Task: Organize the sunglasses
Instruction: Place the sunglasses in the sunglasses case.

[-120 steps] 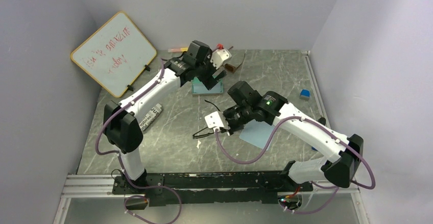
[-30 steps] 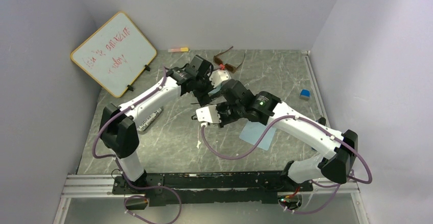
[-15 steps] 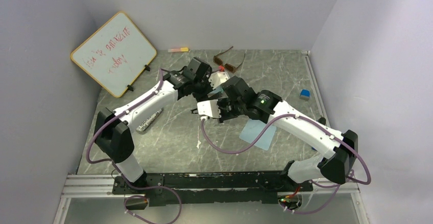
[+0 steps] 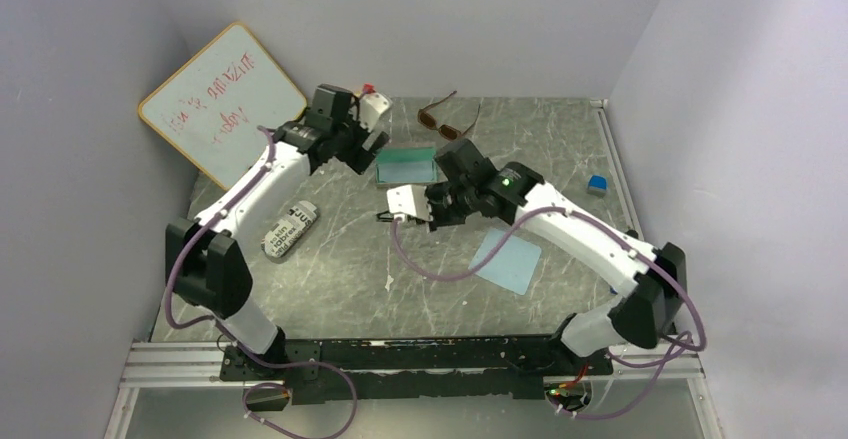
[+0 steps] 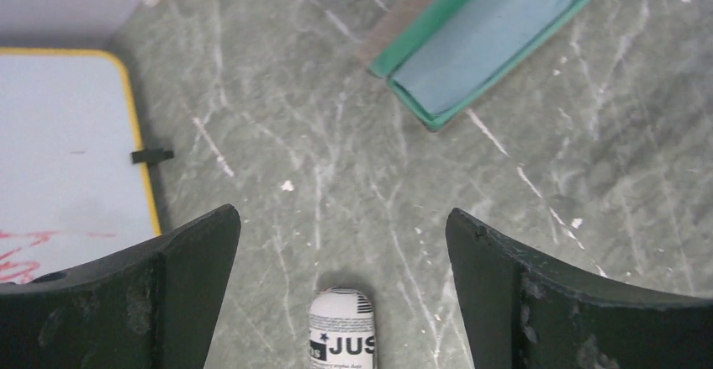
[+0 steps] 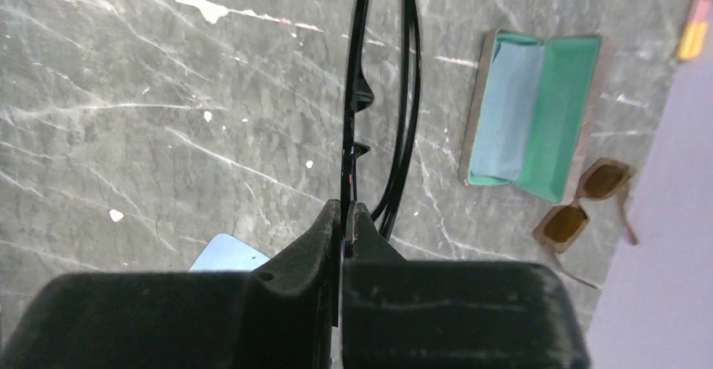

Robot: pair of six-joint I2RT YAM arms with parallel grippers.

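My right gripper (image 6: 345, 211) is shut on the black sunglasses (image 6: 360, 92) and holds them folded, edge-on, above the table; in the top view they sit at its tip (image 4: 385, 217). The brown sunglasses (image 4: 444, 122) lie open at the back of the table, also in the right wrist view (image 6: 588, 203). The open case (image 4: 408, 165) with green lining and a blue cloth lies between both arms, also in the right wrist view (image 6: 530, 117) and left wrist view (image 5: 485, 37). My left gripper (image 5: 340, 255) is open and empty, high at the back left (image 4: 372, 131).
The grey pouch with black lettering (image 4: 290, 229) lies on the left, below my left gripper (image 5: 340, 335). A light blue cloth (image 4: 506, 260) lies right of centre. A whiteboard (image 4: 222, 104) leans at the back left. A small blue block (image 4: 597, 185) sits at the right edge.
My left gripper has drawn back from the case to the back left and stands open. My right gripper has carried the black sunglasses toward the case.
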